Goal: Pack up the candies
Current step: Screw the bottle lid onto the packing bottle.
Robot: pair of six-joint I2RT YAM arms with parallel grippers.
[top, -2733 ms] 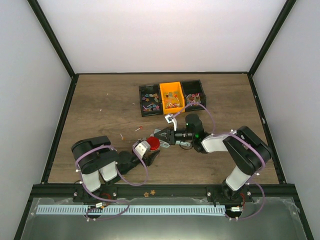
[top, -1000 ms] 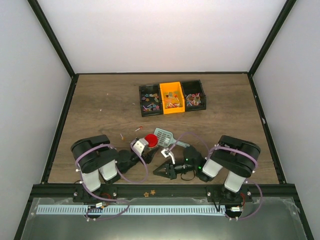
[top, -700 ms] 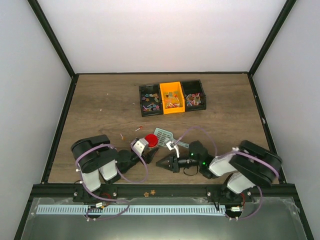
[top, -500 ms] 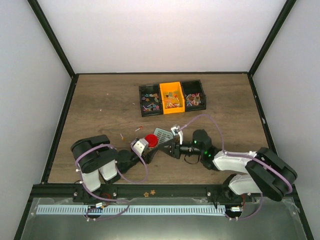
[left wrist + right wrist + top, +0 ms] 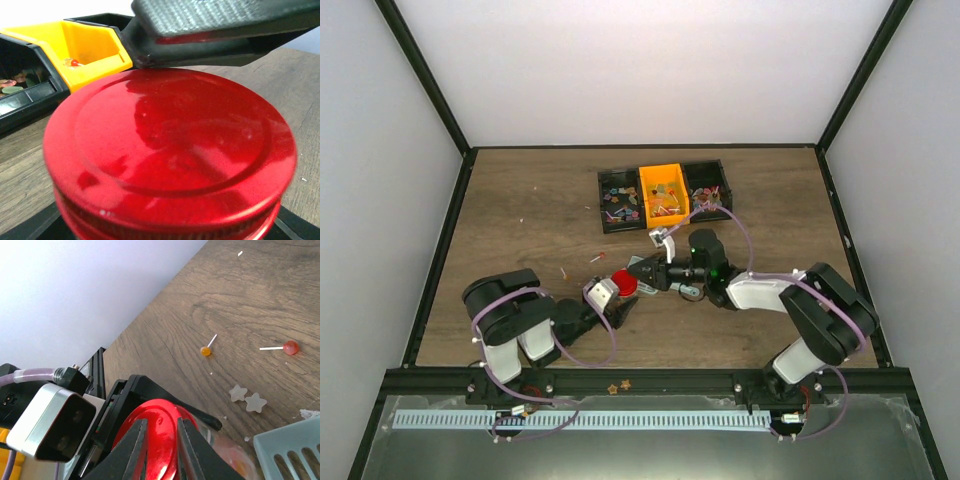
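From up top, the left gripper [image 5: 618, 292] is clamped wide around a jar [image 5: 625, 284], with the right gripper [image 5: 638, 277] right at it; the candies [image 5: 665, 205] sit in the bins [image 5: 663, 168] at the back. On the left wrist cam the red lid [image 5: 170, 150] fills most of the view, with a dark finger [image 5: 225, 20] just above its far edge. On the right wrist cam the fingers [image 5: 137, 450] are only a crack apart over the lid, with nothing between them; can't tell if they touch.

No readable text, label, brand, number or sign on any surface in any view.
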